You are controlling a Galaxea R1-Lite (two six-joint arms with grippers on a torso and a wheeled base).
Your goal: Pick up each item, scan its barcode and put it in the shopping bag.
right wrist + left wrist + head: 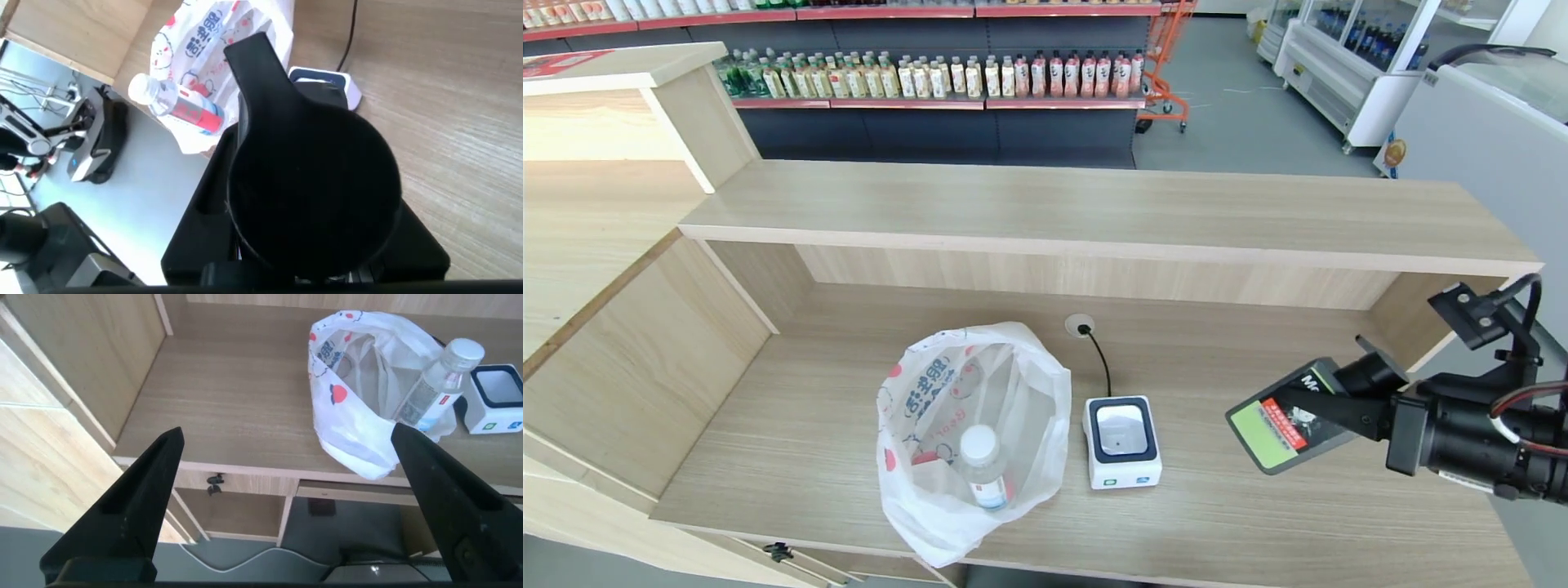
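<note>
A white plastic shopping bag (pixel 972 433) stands open on the wooden counter (pixel 1258 523), with a clear bottle (pixel 984 469) with a white cap upright inside it. To the right of the bag lies the white barcode scanner (pixel 1121 441), its window facing up. My right gripper (pixel 1347 388) is shut on a black container (pixel 1282 425) with a green and red label, held in the air to the right of the scanner. The right wrist view has this container (pixel 310 180) end-on, partly hiding the scanner (pixel 327 82). My left gripper (pixel 288 433) hangs open and empty in front of the counter's front edge, short of the bag (pixel 359 416).
A black cable (pixel 1098 359) runs from the scanner to a hole at the back of the counter. A raised ledge (pixel 1094 212) and side walls box in the counter. Shelves of bottles (pixel 931 77) stand far behind.
</note>
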